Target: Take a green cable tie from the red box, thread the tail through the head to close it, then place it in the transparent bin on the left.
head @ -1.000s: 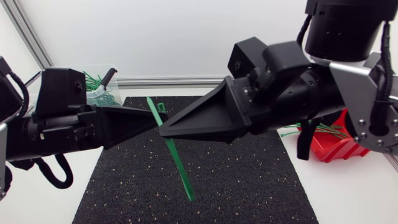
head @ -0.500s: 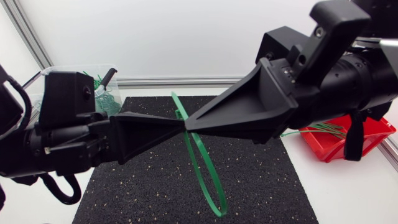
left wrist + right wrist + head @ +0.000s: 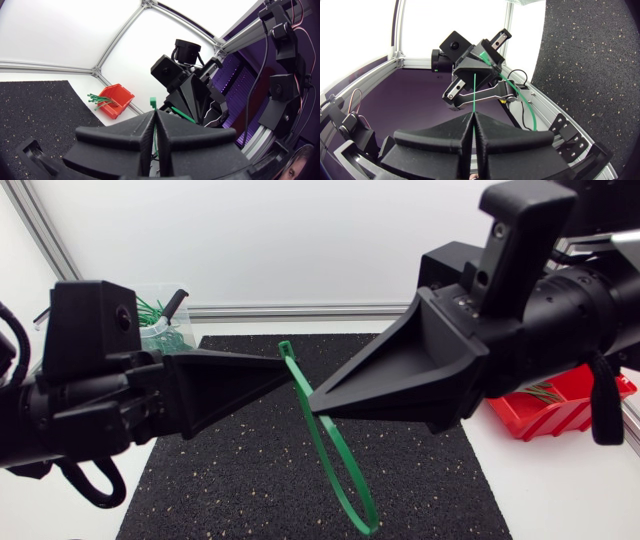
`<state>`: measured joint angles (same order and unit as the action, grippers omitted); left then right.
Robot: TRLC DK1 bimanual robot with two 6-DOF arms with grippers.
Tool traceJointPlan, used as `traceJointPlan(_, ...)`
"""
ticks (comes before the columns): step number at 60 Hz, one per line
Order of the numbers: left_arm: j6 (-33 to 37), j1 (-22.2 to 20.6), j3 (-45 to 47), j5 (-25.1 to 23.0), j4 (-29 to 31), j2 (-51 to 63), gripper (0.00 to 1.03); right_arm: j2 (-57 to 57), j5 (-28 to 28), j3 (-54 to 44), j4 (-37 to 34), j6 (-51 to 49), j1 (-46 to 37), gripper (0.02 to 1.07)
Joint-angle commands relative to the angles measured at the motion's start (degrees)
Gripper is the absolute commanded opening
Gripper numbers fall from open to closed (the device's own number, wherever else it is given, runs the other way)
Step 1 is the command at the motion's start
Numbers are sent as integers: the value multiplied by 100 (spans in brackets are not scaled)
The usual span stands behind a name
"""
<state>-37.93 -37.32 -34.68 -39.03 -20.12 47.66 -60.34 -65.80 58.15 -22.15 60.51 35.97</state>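
Left gripper (image 3: pixel 288 373) was closed on the green cable tie (image 3: pixel 369 529) near its head | right gripper (image 3: pixel 313 408) was closed on its strap just beside | it hung looped above the black mat (image 3: pixel 230 480), mid-table.

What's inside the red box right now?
Green cable ties, ends poking out of the red box. Their number is unclear; in the head view my right arm covers most of it.

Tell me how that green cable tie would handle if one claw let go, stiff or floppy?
Probably springy, not floppy: the green cable tie holds a smooth loop below the left claw and right claw. Likely very light, being a thin strip. Released, it might spring straighter.
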Motion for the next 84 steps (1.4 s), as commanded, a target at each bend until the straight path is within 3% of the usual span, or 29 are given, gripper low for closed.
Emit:
traceJointPlan(1, -39, -65, -57, 53, -133, 15, 4, -66, 23, 232, -114, 207, 86, 8)
traceJointPlan(18, 76, -328, -48, 317, -124, -2, 4, -198, 59, 249, -175, 216, 51, 8)
traceJointPlan(62, 49, -381, -57, 405, 96, -292, 4, -128, 67, 47, -140, 207, -178, 8)
traceJointPlan(72, 102, -495, -48, 422, 113, -310, 4, -259, 67, 100, -96, 207, -116, 8)
traceJointPlan(84, 471, -803, -30, 765, 201, -319, 4, -338, 173, 188, -26, 251, -37, 8)
